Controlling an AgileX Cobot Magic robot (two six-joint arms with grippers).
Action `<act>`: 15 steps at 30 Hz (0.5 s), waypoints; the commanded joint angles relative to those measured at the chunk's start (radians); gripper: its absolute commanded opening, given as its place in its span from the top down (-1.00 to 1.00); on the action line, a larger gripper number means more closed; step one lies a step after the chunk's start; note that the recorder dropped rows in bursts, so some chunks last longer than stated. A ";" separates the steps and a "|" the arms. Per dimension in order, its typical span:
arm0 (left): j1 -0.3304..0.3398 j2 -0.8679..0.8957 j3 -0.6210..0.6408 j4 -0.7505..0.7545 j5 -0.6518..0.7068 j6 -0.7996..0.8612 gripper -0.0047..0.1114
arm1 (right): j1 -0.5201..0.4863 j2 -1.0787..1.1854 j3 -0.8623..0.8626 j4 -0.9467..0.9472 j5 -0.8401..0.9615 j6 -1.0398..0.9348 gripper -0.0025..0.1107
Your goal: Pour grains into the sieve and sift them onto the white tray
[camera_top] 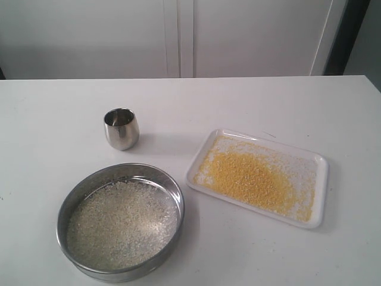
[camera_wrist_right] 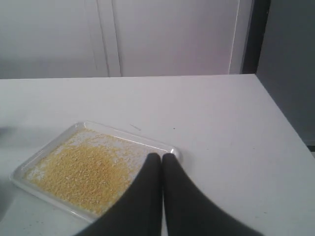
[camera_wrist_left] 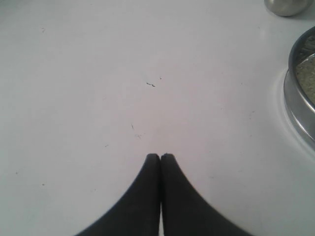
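near: sieve is sitting on the table, holding back the big pale grains | just beside: white tray is lying flat, catching the tiny yellow grains | far: steel cup is standing upright, looking empty | left gripper and right gripper are pinching tight on nothing, so sifting is looking finished
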 commanded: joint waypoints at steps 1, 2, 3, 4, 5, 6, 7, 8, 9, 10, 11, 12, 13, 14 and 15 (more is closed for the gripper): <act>0.004 -0.005 0.009 -0.011 0.004 0.000 0.92 | -0.002 -0.032 0.069 -0.039 -0.026 -0.007 0.96; 0.004 -0.005 0.009 -0.011 0.004 0.000 0.92 | -0.002 -0.032 0.082 -0.039 -0.026 -0.007 0.96; 0.004 -0.005 0.009 -0.011 0.004 0.000 0.92 | -0.002 -0.032 0.093 -0.039 -0.029 -0.007 0.96; 0.004 -0.005 0.009 -0.011 0.004 0.000 0.92 | -0.002 -0.032 0.107 -0.039 -0.033 -0.007 0.96; 0.004 -0.005 0.009 -0.011 0.004 0.000 0.92 | -0.002 -0.032 0.122 -0.039 -0.067 -0.007 0.96; 0.004 -0.005 0.009 -0.011 0.004 0.000 0.92 | -0.002 -0.032 0.134 -0.039 -0.099 -0.007 0.96; 0.004 -0.005 0.009 -0.011 0.004 0.000 0.92 | -0.002 -0.032 0.148 -0.039 -0.130 -0.007 0.96; 0.004 -0.005 0.009 -0.011 0.004 0.000 0.92 | -0.002 -0.032 0.161 -0.039 -0.150 -0.007 0.96; 0.004 -0.005 0.009 -0.011 0.004 0.000 0.92 | -0.002 -0.032 0.170 -0.037 -0.159 -0.007 0.96; 0.004 -0.005 0.009 -0.011 0.004 0.000 0.92 | -0.002 -0.032 0.181 -0.037 -0.162 -0.007 0.96; 0.004 -0.005 0.009 -0.011 0.004 0.000 0.92 | -0.002 -0.032 0.193 -0.037 -0.164 -0.007 0.96; 0.004 -0.005 0.009 -0.011 0.004 0.000 0.92 | -0.002 -0.032 0.204 -0.037 -0.164 -0.006 0.96; 0.004 -0.005 0.009 -0.011 0.004 0.000 0.92 | -0.002 -0.032 0.216 -0.037 -0.164 -0.006 0.96; 0.004 -0.005 0.009 -0.011 0.004 0.000 0.92 | -0.002 -0.032 0.228 -0.035 -0.162 -0.006 0.96; 0.004 -0.005 0.009 -0.011 0.004 0.000 0.92 | -0.002 -0.032 0.238 -0.035 -0.162 -0.006 0.96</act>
